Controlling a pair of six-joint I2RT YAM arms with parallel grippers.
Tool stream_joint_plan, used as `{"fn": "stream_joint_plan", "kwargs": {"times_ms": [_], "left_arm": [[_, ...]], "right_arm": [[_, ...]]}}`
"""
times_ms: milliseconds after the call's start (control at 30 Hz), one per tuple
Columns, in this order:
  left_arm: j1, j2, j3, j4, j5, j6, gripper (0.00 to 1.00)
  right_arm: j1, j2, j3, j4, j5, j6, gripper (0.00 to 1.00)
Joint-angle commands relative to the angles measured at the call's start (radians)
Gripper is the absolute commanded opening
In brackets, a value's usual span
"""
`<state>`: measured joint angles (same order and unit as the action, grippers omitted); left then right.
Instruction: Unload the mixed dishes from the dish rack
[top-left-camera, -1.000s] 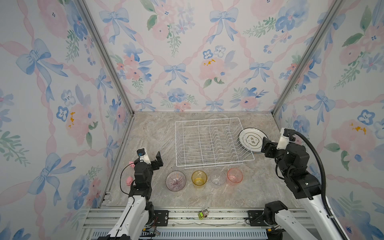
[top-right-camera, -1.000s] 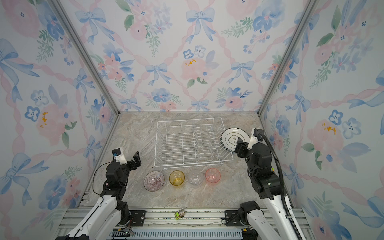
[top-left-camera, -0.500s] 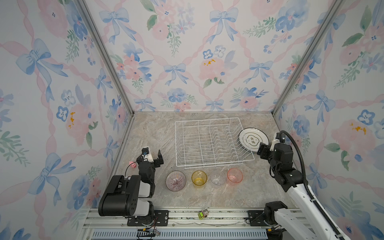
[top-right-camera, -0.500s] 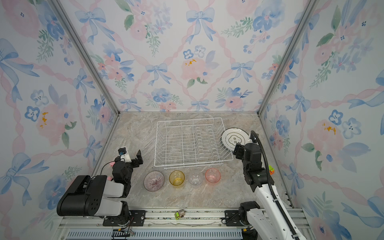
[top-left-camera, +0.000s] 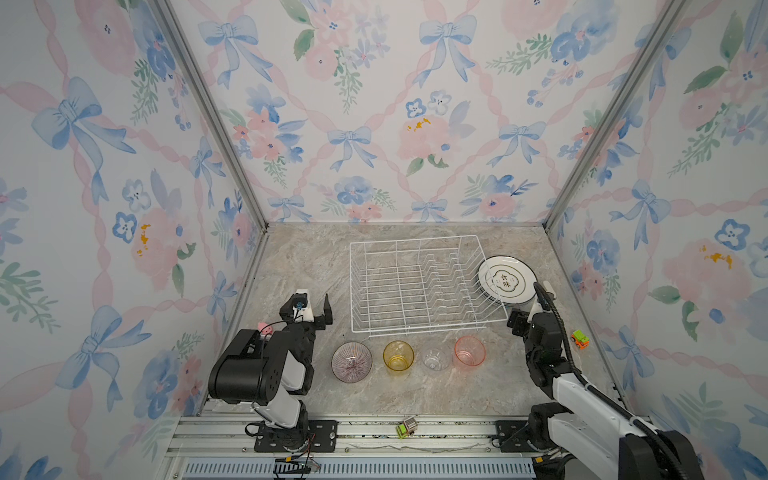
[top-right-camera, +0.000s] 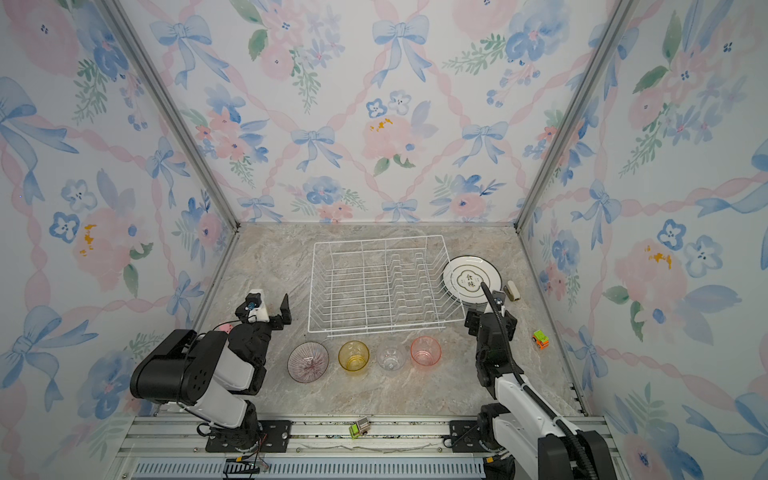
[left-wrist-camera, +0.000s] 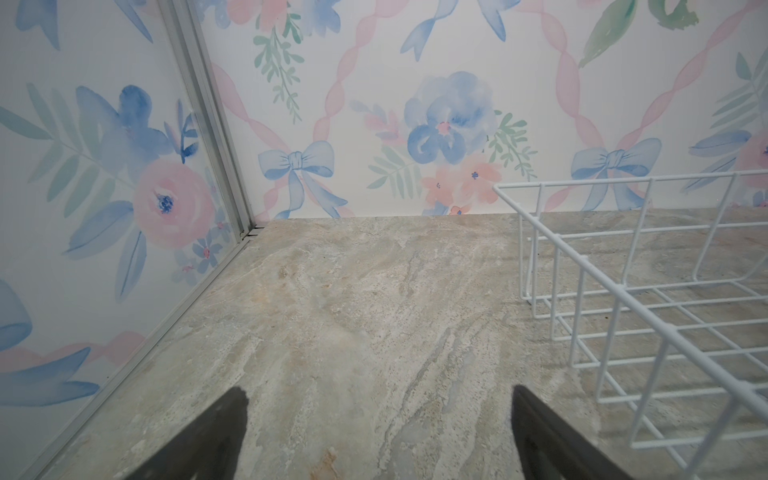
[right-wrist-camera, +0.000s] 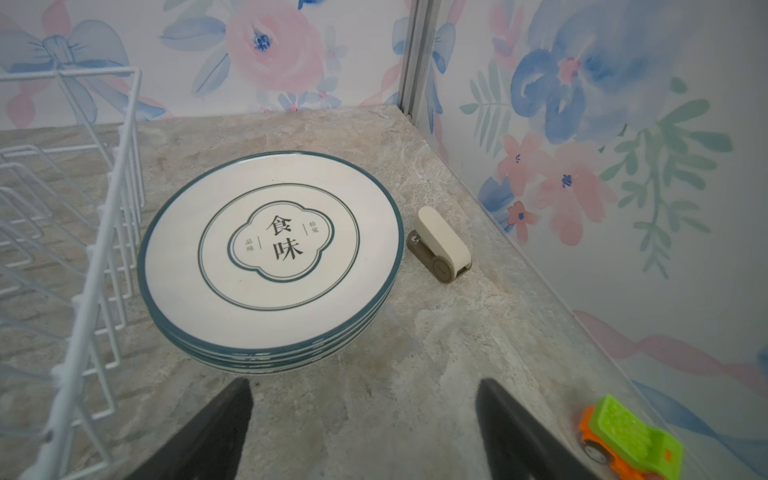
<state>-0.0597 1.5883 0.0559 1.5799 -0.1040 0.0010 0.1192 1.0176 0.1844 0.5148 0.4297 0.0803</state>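
- rack (top-left-camera: 415, 291): white wire, rectangular, rows of upright prongs, nothing in it; mid-table (top-left-camera: 307, 266), on matt veined beige stone
- plates (right-wrist-camera: 270, 245): round, glazed white, teal rims, dark characters in a lobed medallion; stacked flat at 3 o'clock of rack, just beside its wall; exact count not clear from the edges
- bowl (top-left-camera: 351, 362): ribbed, translucent purplish, upright, at 7 o'clock of rack
- yellow tumbler (top-left-camera: 398, 355), clear tumbler (top-left-camera: 435, 359), pink tumbler (top-left-camera: 469, 351): smooth, translucent, upright; one row with bowl, 6 to 5 o'clock of rack, apart from each other
- left gripper (left-wrist-camera: 378, 399): 9 o'clock of rack; black tapered fingers spread wide over bare table, nothing between
- right gripper (right-wrist-camera: 363, 384): 6 o'clock of plates; fingers spread wide, nothing held, tips short of the stack
- stapler (right-wrist-camera: 440, 245): cream and grey, rounded; 3 o'clock of plates, just beside the rim
- truck (right-wrist-camera: 627, 436): green and orange plastic; 4 o'clock of plates
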Motion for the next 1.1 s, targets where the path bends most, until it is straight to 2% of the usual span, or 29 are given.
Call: {"fn": "stream_joint_plan", "kwargs": {"times_ms": [0,167,333,367,600,633,667,767,933,1067], "left_arm": [[-0.009,0.011,-0.010,0.044,0.015,0.025,0.98],[-0.009,0.013,-0.013,0.050,0.019,0.026,0.98],[-0.007,0.014,-0.011,0.054,0.008,0.022,0.98],[-0.005,0.015,-0.012,0.053,0.006,0.021,0.98],[-0.005,0.005,0.012,-0.004,-0.028,0.011,0.98],[-0.005,0.001,0.031,-0.043,-0.033,0.010,0.98],[-0.005,-0.006,0.060,-0.104,-0.041,0.008,0.98],[-0.008,-0.010,0.141,-0.262,-0.038,0.012,0.98],[-0.012,-0.015,0.117,-0.227,0.006,0.027,0.98],[-0.012,-0.013,0.121,-0.233,-0.007,0.025,0.98]], "right_arm": [[-0.005,0.115,0.013,0.313,-0.048,-0.052,0.87],[-0.004,0.370,0.033,0.591,-0.073,-0.079,0.87],[0.000,0.557,0.071,0.692,-0.124,-0.102,0.87],[0.002,0.563,0.077,0.697,-0.125,-0.106,0.87],[-0.039,0.518,0.199,0.387,-0.174,-0.064,0.89],[-0.039,0.525,0.195,0.401,-0.171,-0.065,0.91],[-0.039,0.535,0.189,0.436,-0.168,-0.068,0.98],[-0.036,0.533,0.191,0.427,-0.164,-0.067,0.97],[-0.036,0.533,0.191,0.427,-0.161,-0.069,0.97],[-0.036,0.533,0.191,0.427,-0.161,-0.068,0.97]]}}
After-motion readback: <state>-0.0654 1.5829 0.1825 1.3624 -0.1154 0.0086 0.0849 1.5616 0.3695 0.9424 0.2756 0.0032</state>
